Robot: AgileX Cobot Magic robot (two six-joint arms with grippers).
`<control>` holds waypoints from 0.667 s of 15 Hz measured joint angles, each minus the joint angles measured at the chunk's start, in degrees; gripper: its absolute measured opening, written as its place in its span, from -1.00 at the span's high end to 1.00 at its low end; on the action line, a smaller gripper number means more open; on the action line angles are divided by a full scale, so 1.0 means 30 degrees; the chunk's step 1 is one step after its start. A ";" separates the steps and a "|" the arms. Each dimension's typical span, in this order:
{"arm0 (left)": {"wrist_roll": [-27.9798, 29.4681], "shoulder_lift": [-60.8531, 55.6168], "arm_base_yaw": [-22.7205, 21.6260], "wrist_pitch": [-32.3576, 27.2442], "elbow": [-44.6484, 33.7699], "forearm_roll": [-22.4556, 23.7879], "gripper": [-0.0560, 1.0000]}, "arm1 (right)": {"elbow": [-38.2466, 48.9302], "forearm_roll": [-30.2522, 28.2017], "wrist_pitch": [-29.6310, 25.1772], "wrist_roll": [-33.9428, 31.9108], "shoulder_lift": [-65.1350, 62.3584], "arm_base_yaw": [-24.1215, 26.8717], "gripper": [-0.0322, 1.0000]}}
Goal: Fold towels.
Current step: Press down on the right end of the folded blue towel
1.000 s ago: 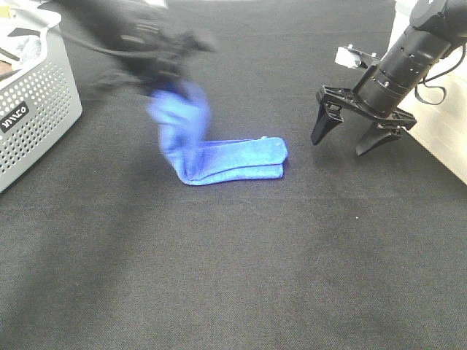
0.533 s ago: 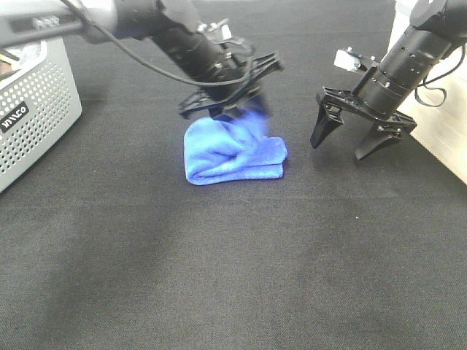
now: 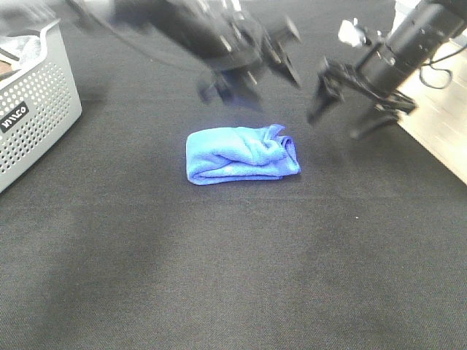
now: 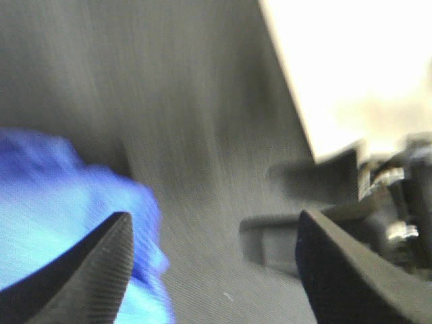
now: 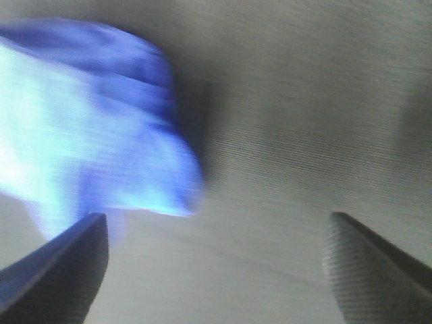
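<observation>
The blue towel (image 3: 241,154) lies on the black table (image 3: 219,277), folded into a fat, bumpy bundle. My left pincer (image 3: 249,73) and right pincer (image 3: 337,124) are spread wide, holding nothing.

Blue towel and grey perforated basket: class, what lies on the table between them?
Nothing does. In the exterior high view, only bare black tabletop separates the blue towel from the basket.

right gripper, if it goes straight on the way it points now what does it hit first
Most likely the black mat, beside the blue towel. In its wrist view the open right gripper frames bare mat, the towel lying off toward one finger. Blur leaves depth uncertain.
</observation>
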State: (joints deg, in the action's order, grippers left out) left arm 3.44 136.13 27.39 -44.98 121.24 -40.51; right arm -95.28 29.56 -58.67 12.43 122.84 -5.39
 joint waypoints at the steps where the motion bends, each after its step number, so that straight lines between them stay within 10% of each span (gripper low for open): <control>1: -0.0286 -0.0879 -0.0783 0.0000 0.0095 0.0783 -0.35 | 0.0000 0.1986 0.0000 0.0458 -0.0019 -0.0229 -0.63; 10: -0.0267 -0.2196 -0.4431 -0.2865 0.0134 0.5348 -0.35 | 0.0000 0.9778 0.2426 0.5596 0.1604 -0.3762 -0.62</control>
State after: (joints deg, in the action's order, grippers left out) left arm 2.64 129.55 14.09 -53.57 121.64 -24.47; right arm -95.28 58.90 -51.39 29.22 127.65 -16.67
